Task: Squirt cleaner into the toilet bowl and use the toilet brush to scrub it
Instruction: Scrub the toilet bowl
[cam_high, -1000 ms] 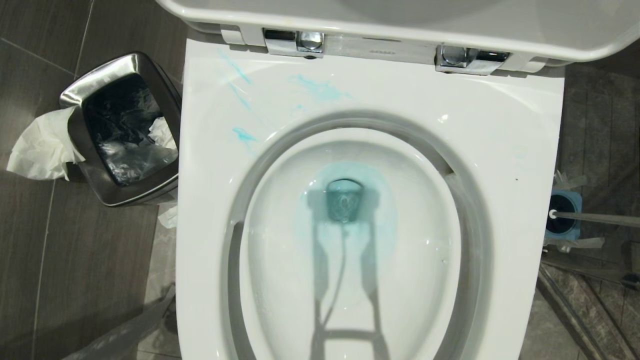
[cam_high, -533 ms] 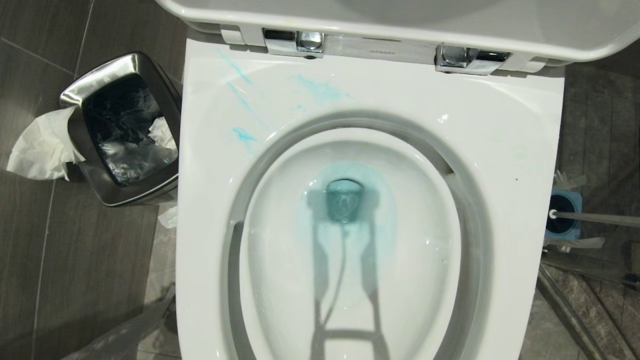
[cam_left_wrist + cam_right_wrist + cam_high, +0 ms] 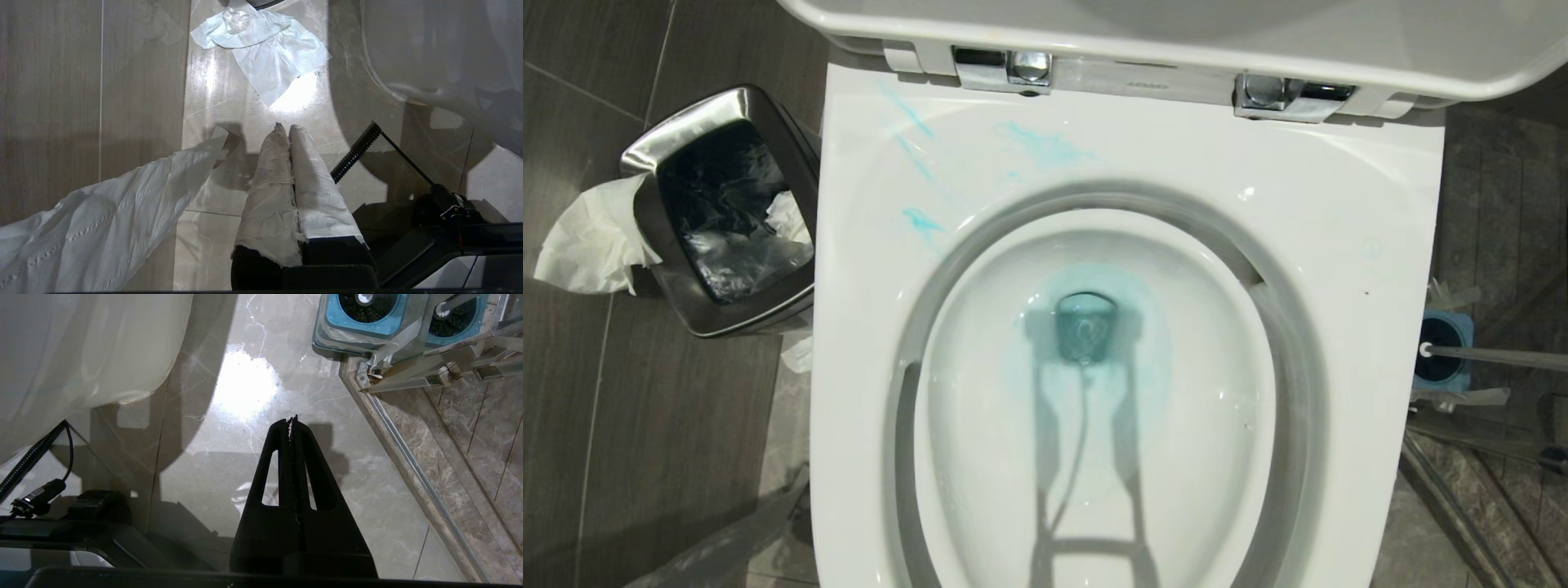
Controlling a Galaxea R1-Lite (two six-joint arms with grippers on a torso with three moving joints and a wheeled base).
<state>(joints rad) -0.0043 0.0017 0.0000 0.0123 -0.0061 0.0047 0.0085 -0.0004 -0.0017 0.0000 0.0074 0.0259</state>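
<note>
Head view: slim white plastic toilet brush [image 3: 1494, 357] handle, likely light, stiff, slick; grasp mid-shaft. Left gripper [image 3: 286, 130], right gripper [image 3: 292, 419] both closed, empty.

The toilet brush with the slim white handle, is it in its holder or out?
In. The slim white toilet brush handle rises from the square blue holder on the floor beside the white porcelain toilet bowl.

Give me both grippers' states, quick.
Left gripper: closed, holding nothing, fingers wrapped in white paper, above the floor.
Right gripper: closed, empty, above the floor.
</note>
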